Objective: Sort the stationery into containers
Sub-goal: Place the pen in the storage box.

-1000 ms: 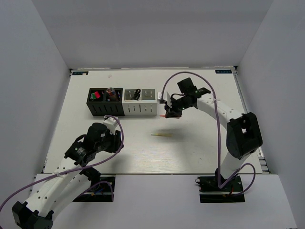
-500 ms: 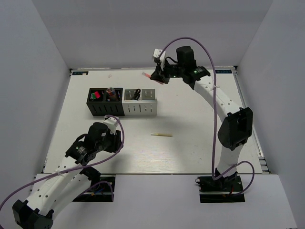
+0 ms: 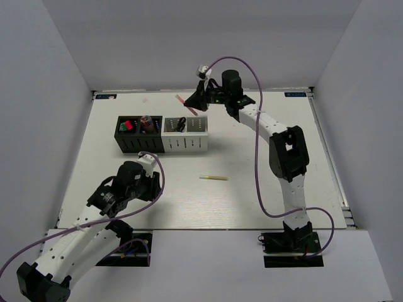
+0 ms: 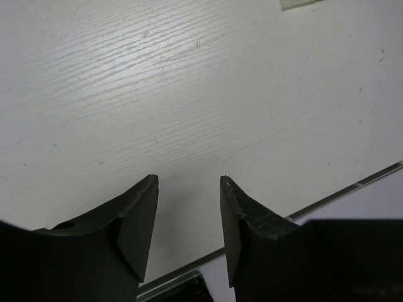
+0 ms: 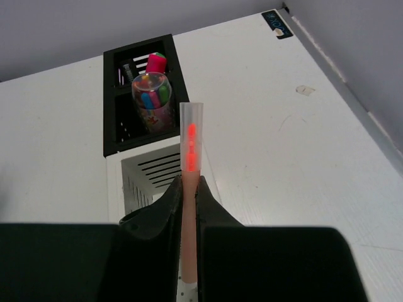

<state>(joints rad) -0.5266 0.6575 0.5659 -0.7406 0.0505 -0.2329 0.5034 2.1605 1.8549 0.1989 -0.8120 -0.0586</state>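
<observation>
The row of four holders [image 3: 140, 146] stands at the back left, two black and two white. The first black one holds markers [image 3: 128, 125], the second a clear tube [image 3: 147, 122], and a white one holds scissors [image 3: 180, 123]. My right gripper [image 3: 194, 100] is shut on the thin pink pen [image 3: 182, 102], held in the air behind the white holders. In the right wrist view the pen [image 5: 191, 135] sticks out of the gripper [image 5: 187, 184] over a white holder [image 5: 154, 173]. A yellow pencil [image 3: 213, 178] lies mid-table. My left gripper [image 3: 151, 185] is open and empty [image 4: 189, 189] over bare table.
White walls enclose the table [image 3: 264, 189] on three sides. The right arm's cable [image 3: 258, 151] loops above the right half. The black holders [image 5: 116, 119], the tube [image 5: 153, 100] and a marker cap [image 5: 156, 63] show in the right wrist view. The pencil's end [image 4: 302, 3] shows in the left wrist view.
My right arm has swung up and back to the left with the pink pen, from beside the white holders to above and behind them. The left arm has not moved.
</observation>
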